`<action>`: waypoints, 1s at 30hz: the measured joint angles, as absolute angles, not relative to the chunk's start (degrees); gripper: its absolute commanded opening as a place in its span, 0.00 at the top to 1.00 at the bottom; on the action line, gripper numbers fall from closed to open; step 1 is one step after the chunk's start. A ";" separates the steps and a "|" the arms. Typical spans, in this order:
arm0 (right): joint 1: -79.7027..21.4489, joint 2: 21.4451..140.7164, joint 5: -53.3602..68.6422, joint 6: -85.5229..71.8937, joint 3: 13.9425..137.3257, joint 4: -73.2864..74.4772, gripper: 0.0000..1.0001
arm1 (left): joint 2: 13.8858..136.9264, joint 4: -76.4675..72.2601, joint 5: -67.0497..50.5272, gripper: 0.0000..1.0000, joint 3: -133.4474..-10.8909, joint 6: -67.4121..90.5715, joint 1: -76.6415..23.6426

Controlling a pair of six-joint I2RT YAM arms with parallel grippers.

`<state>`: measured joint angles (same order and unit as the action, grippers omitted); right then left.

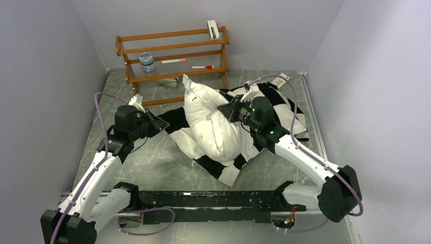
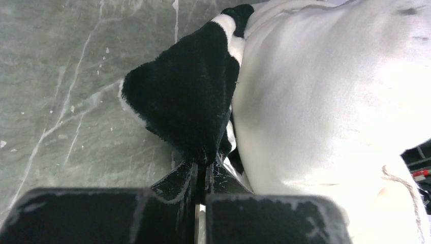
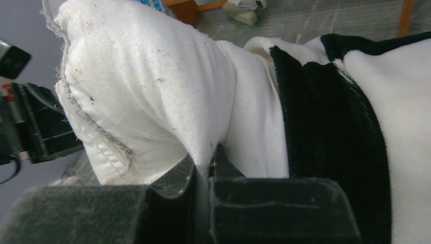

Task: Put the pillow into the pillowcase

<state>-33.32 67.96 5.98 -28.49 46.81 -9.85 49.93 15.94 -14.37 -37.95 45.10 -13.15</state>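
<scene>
Pinches a black corner of the pillowcase point(image 1: 179, 118) with the left gripper point(image 1: 162, 123), centre left of frame; clamps a pillow point(image 1: 208, 127) fold with the right gripper point(image 1: 225, 110), mid-frame.

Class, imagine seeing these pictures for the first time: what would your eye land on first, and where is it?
A plump white pillow lies mid-table, with the black-and-white checkered pillowcase bunched around it. The left end effector is shut on a black corner of the pillowcase at the pillow's left, while the right end effector pinches a fold of the pillow itself. A wooden rack stands at the back wall.
</scene>
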 measured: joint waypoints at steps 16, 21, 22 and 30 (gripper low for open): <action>-32.67 70.13 8.80 -32.56 46.52 -13.61 1.00 | 52.84 16.60 -15.11 0.95 -37.71 45.78 -12.95; -32.71 70.74 10.00 -37.12 44.97 -16.14 1.00 | 63.94 12.43 -15.35 0.84 -35.57 44.40 -12.25; -32.75 71.02 10.02 -37.95 44.47 -17.10 1.00 | 66.61 11.05 -15.57 0.78 -35.66 44.03 -12.14; -33.52 74.26 9.37 -42.72 43.46 -21.47 1.00 | 77.45 9.54 -14.96 0.39 -37.36 40.38 -10.92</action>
